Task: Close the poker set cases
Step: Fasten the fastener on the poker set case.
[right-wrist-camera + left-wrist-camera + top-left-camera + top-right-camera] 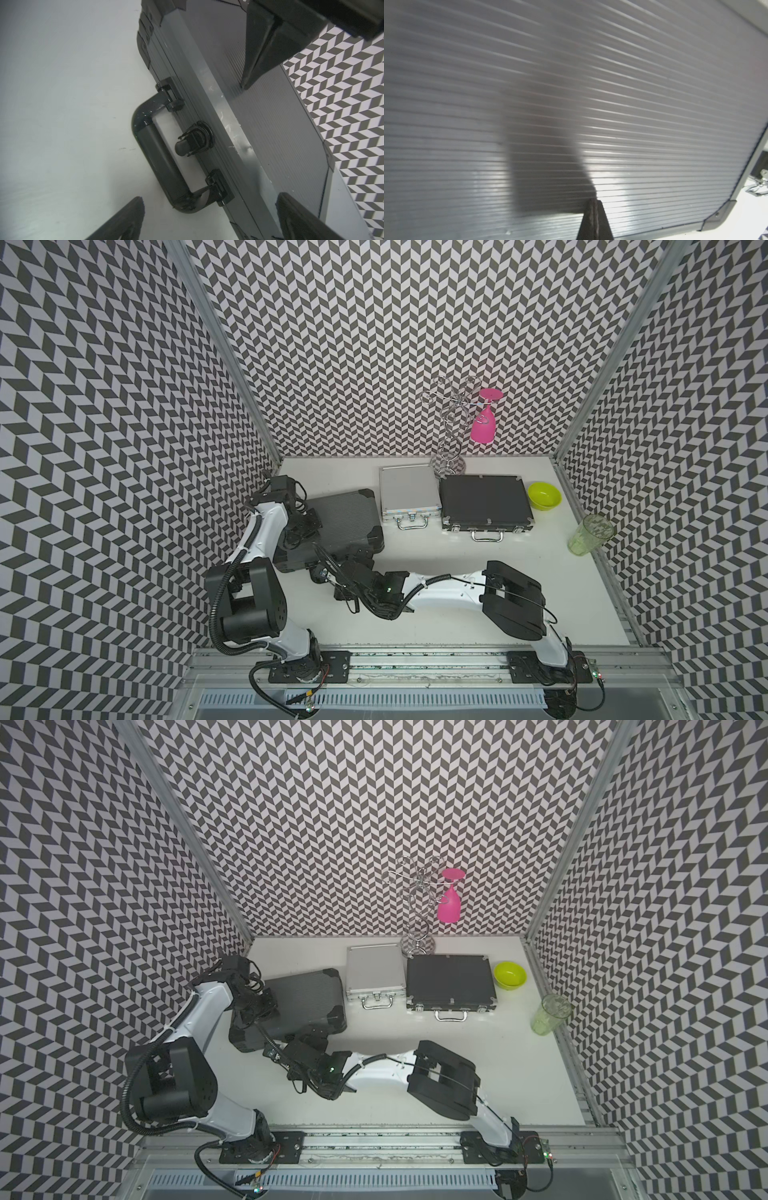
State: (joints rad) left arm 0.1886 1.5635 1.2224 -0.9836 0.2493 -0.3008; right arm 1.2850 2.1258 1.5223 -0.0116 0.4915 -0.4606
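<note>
Right wrist view showed the right gripper (209,197) spread wide and empty, with the handle (158,158) and latch (193,141) of the dark ribbed case (270,135) between its jaws. Beyond them the left gripper (593,209), pinched shut on nothing, rested its tip on the lid (fully seated or not, I could not tell). If that pressure eased before the latch caught, the lid might lift. A closing jaw could also snag the handle and skid the case.

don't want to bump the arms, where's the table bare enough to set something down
Bare: the strip between the silver case, the black case and the right arm; also the table nearer than the cup. Crowded: around the ribbed case, where the left arm works too.
</note>
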